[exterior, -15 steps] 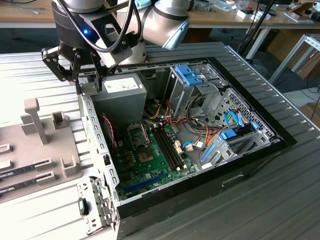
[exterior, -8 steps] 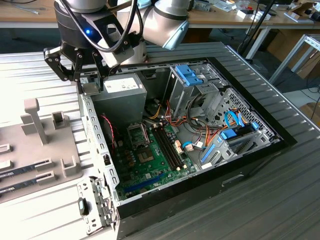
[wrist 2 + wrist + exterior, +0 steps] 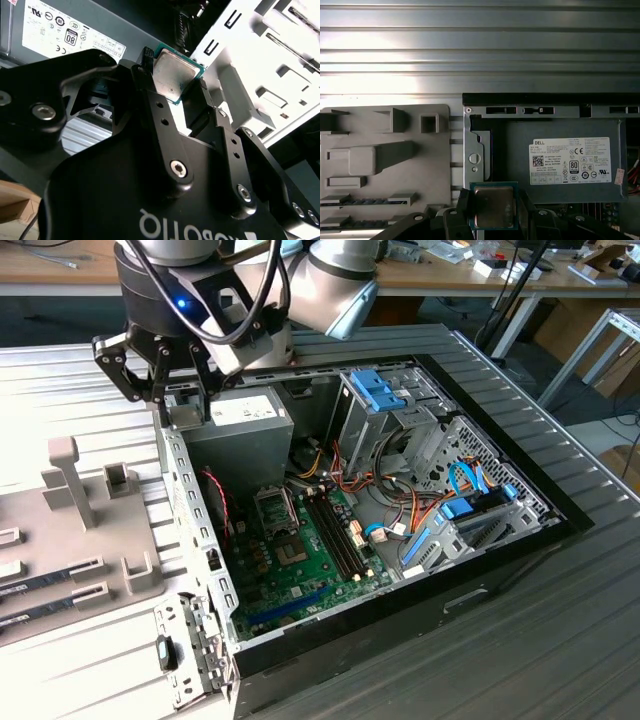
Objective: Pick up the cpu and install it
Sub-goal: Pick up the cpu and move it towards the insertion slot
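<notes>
The cpu (image 3: 172, 75) (image 3: 492, 206), a small square chip with a silver-grey metal top and a green edge, is clamped between the two black fingers of my gripper (image 3: 174, 74) (image 3: 493, 207) in both wrist views. In the exterior view the gripper (image 3: 183, 405) hangs over the back corner of the open computer case, on the exterior view's left, beside the grey power-supply box (image 3: 240, 430) (image 3: 565, 160). The dark metal socket frame (image 3: 275, 508) lies on the green motherboard, lower and nearer the middle of the case, well apart from the gripper.
A grey fixture plate (image 3: 90, 530) (image 3: 385, 150) with posts and slots lies on the exterior view's left, holding long thin memory sticks (image 3: 50, 575). Inside the case are drive cages (image 3: 400, 410), cable bundles (image 3: 400, 510) and the case wall (image 3: 190, 530).
</notes>
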`<state>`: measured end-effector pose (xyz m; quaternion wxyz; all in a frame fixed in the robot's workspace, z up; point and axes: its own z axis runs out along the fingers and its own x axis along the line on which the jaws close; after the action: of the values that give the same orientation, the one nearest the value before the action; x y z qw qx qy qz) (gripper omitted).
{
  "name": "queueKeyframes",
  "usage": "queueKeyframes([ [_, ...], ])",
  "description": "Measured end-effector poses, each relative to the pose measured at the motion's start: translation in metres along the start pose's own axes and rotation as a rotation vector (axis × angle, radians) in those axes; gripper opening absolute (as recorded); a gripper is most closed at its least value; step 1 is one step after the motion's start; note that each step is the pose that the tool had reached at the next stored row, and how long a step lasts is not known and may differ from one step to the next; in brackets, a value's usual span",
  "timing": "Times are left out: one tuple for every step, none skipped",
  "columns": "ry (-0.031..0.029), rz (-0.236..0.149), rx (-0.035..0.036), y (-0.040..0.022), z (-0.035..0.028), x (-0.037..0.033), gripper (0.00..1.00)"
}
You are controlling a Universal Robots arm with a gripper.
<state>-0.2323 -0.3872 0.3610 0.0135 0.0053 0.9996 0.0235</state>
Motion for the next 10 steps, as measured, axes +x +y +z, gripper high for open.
queueKeyframes([
  [0.0,0.0,0.0,0.0,0.0001,-0.0008,0.47],
  [0.0,0.0,0.0,0.0,0.0001,-0.0011,0.47],
  [0.0,0.0,0.0,0.0,0.0001,-0.0016,0.47],
  [0.0,0.0,0.0,0.0,0.0002,-0.002,0.47],
  [0.0,0.0,0.0,0.0,0.0002,-0.0026,0.47],
  [0.0,0.0,0.0,0.0,0.0003,-0.003,0.47],
  [0.0,0.0,0.0,0.0,0.0003,-0.0035,0.47],
  [0.0,0.0,0.0,0.0,0.0003,-0.0039,0.47],
  [0.0,0.0,0.0001,0.0,0.0004,-0.0043,0.47],
  [0.0,0.0,0.0,0.0,0.0004,-0.0048,0.47],
])
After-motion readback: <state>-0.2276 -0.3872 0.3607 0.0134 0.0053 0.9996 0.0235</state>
